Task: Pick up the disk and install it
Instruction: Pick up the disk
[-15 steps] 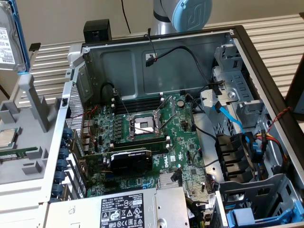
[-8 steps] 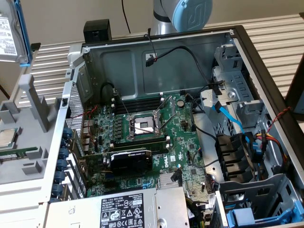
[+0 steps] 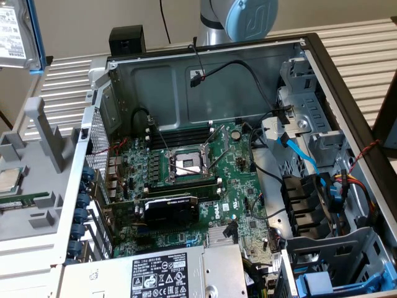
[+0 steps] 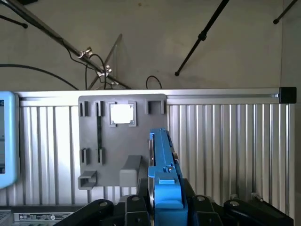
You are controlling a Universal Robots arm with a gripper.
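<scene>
**Disk lifted and in grip; installation outstanding**

The pick-up is done. In the wrist view the fingers [image 4: 134, 207] of the gripper [image 4: 165, 201] pinch the disk [image 4: 162, 160] by its blue frame, which stands edge-on and upright between them.

In the exterior view the disk sits in the upper left of the frame. It is off the table [image 3: 366, 56], above the grey holder [image 3: 37, 186] and outside the open computer case [image 3: 205, 81]. The processor chip [image 3: 9, 180] lies in that holder, apart from the disk.

The installation is not yet done. No part of the disk is inside the case, and it is well apart from the drive cage [image 3: 335, 248] in the lower right, which I judge to be its seat. I assess the task as about half complete: you have the disk secured but not placed.
</scene>
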